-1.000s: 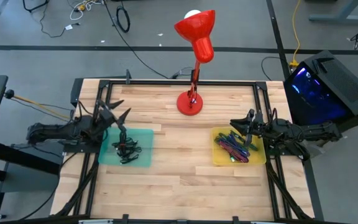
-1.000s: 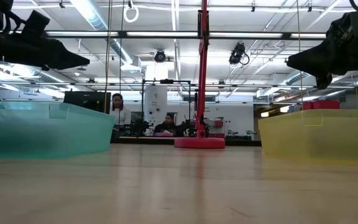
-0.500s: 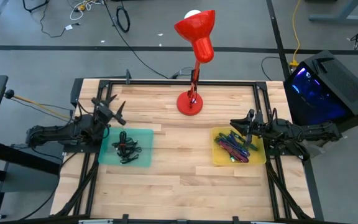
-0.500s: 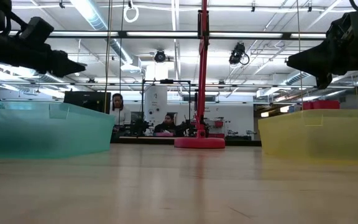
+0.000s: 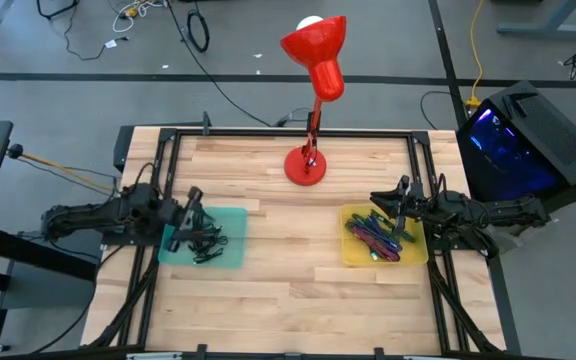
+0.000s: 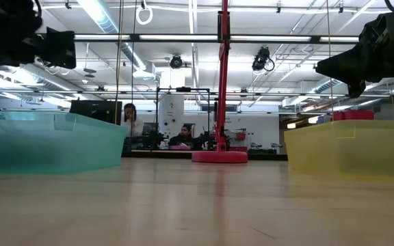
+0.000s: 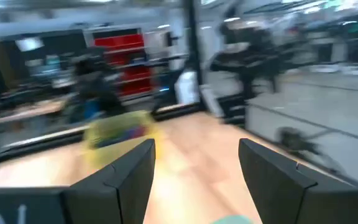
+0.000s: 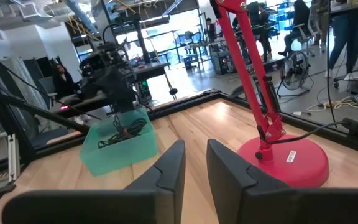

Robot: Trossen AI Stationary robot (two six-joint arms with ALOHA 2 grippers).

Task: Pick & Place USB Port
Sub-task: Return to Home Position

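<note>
Pale planked-wood table (image 5: 288,300); red lamp (image 5: 315,50); translucent green bin (image 5: 231,256), black cables (image 5: 203,240); yellow bin (image 5: 415,255), pink, green, blue cables (image 5: 373,240).

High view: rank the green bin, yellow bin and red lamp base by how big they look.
Largest: the green bin and yellow bin, which look alike, so no ranking between them.
Smallest: the red lamp base.

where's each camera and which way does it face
High view: above table, facing straight down; shows left gripper over green bin, right gripper at yellow bin.
Low view: table-top height, facing level across toward red lamp; grippers at top corners.
Left wrist view: on left arm, facing yellow bin; own open fingers.
Right wrist view: on right arm, facing green bin, lamp; own fingers.
Shared: high and right wrist show black cables in green bin.
</note>
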